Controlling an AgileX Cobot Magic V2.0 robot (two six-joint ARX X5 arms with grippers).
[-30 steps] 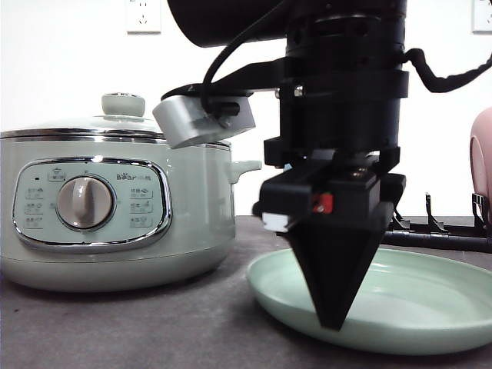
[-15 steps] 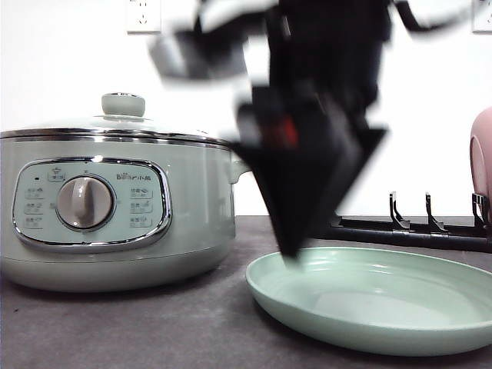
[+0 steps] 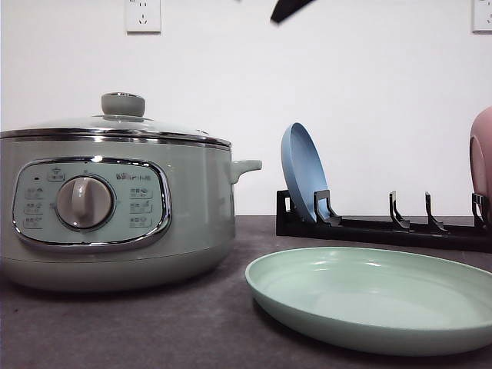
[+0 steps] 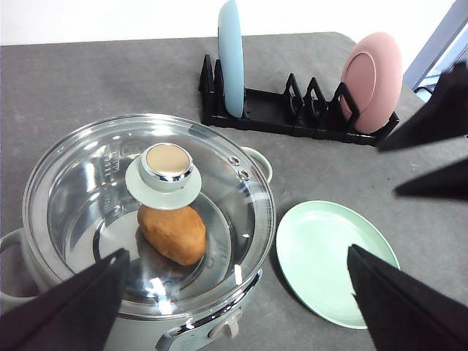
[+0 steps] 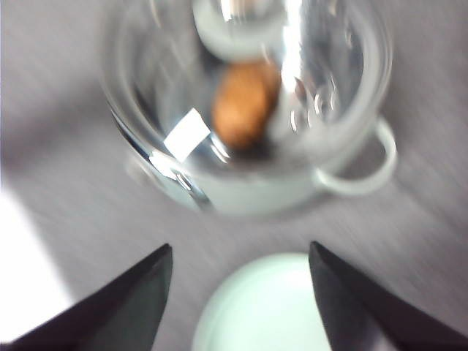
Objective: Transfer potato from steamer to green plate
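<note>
The pale green steamer (image 3: 115, 207) stands at the left with its glass lid (image 4: 146, 212) on. Through the lid I see the orange-brown potato (image 4: 173, 232) lying inside, and it appears blurred as the potato (image 5: 245, 102) in the right wrist view. The green plate (image 3: 369, 300) lies bare on the table right of the steamer. My left gripper (image 4: 238, 252) hovers open high above the steamer. My right gripper (image 5: 241, 247) is open and empty, above the gap between steamer and plate (image 5: 267, 303). Its fingers (image 4: 431, 110) show apart in the left wrist view.
A black dish rack (image 3: 384, 227) stands behind the green plate, holding an upright blue plate (image 3: 304, 181) and a pink plate (image 3: 483, 154). A black fingertip (image 3: 290, 8) pokes in at the front view's top edge. The steamer's side handle (image 3: 244, 166) points toward the rack.
The arm that hung low over the green plate in the front view has swung up and to the left, leaving a fingertip at the top edge. Steamer and plates have not moved.
</note>
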